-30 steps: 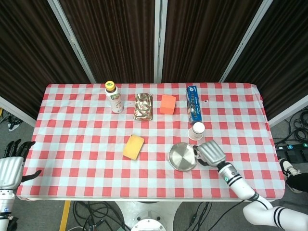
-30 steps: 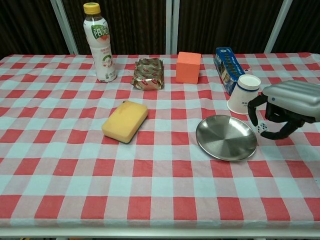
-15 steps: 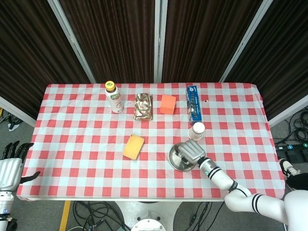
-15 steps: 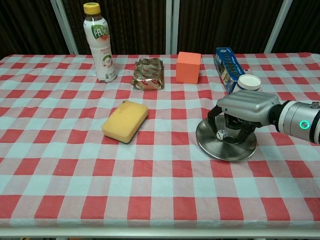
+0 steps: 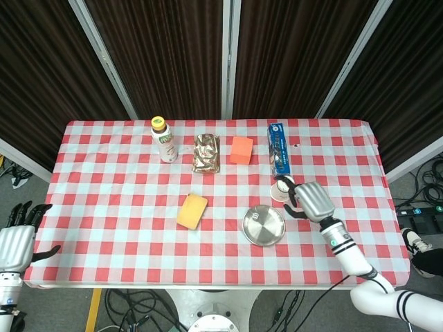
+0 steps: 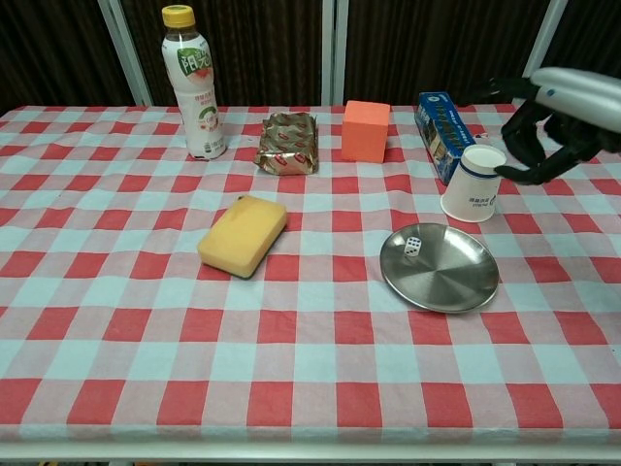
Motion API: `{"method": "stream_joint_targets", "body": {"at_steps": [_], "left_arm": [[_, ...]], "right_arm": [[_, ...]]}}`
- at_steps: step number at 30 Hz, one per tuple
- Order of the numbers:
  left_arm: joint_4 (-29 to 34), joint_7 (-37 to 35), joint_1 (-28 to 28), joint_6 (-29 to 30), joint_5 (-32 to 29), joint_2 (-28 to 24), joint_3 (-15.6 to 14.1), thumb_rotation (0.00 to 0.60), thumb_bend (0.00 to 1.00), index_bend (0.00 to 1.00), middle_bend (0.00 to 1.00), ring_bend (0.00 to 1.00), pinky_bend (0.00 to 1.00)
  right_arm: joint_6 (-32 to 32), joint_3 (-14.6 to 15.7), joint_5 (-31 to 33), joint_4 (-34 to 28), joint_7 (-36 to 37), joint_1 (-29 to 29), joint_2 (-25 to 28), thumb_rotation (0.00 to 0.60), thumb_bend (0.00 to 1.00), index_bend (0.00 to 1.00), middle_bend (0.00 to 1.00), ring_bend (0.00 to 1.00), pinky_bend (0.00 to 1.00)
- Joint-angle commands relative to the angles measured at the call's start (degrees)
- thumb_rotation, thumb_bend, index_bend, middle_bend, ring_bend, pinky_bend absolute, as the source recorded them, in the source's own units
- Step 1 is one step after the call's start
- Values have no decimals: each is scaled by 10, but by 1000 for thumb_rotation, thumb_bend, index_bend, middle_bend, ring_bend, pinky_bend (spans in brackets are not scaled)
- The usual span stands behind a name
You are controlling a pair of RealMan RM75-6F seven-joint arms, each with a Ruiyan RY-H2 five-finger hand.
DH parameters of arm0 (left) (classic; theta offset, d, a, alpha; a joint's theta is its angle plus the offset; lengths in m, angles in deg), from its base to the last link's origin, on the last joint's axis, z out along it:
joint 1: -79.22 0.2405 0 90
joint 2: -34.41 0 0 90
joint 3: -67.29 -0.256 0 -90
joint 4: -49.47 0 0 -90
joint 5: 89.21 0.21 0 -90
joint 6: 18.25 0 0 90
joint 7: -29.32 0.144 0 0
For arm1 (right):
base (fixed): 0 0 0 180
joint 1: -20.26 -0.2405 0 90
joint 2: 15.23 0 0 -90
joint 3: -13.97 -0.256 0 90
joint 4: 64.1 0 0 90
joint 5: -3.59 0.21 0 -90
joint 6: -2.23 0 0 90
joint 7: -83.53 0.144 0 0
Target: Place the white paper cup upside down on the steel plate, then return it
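The white paper cup [image 6: 474, 188] [image 5: 280, 191] stands upside down, mouth down, on the tablecloth just behind the right side of the steel plate [image 6: 451, 282] [image 5: 268, 232]. A small white die [image 6: 413, 247] [image 5: 255, 216] lies on the plate's left part. My right hand [image 6: 558, 116] [image 5: 313, 200] hovers to the right of the cup and above it, fingers curved downward and apart, holding nothing. Its fingertips [image 6: 525, 176] come close to the cup's top. My left hand [image 5: 15, 238] hangs off the table's left front corner, fingers spread, holding nothing.
A yellow sponge [image 6: 243, 234] lies left of the plate. Along the back stand a drink bottle [image 6: 195, 85], a foil packet [image 6: 287, 143], an orange block [image 6: 365, 130] and a blue box [image 6: 442, 131], which sits right behind the cup.
My right hand carried the die over the plate, let it go there, then lifted away to the right and up beside the cup. The cup has not moved.
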Motion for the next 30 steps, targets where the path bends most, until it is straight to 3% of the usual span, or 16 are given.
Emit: {"method": "stream_joint_targets", "body": {"at_steps": [1,4,8,20,30], "left_arm": [[2,2,-3,-2,3,0,0,600,0,151,156,41,0],[6,2,-4,-2,5,-1,0,600,0,152,156,41,0],[12,6,-2,-1,3,-5,-1,600,0,152,155,41,0],[25,20,-3,-2,-1,-12,-1,600,0,152,155,41,0],[24,17,-3,-5,-4,-12,-1,600,0,152,156,41,0]], "right_arm": [[-19,-24,59,-14,66,22,45,600,225,218,341,171,293],[-72,-29,94,-1,101,12,47,600,163,166,210,23,115],[-136,-37,118,48,153,-11,22,600,126,114,142,0,30],[-230,-49,121,176,241,-60,-66,600,101,62,116,0,13],[-249,-53,122,224,258,-72,-107,600,108,194,118,0,13]]}}
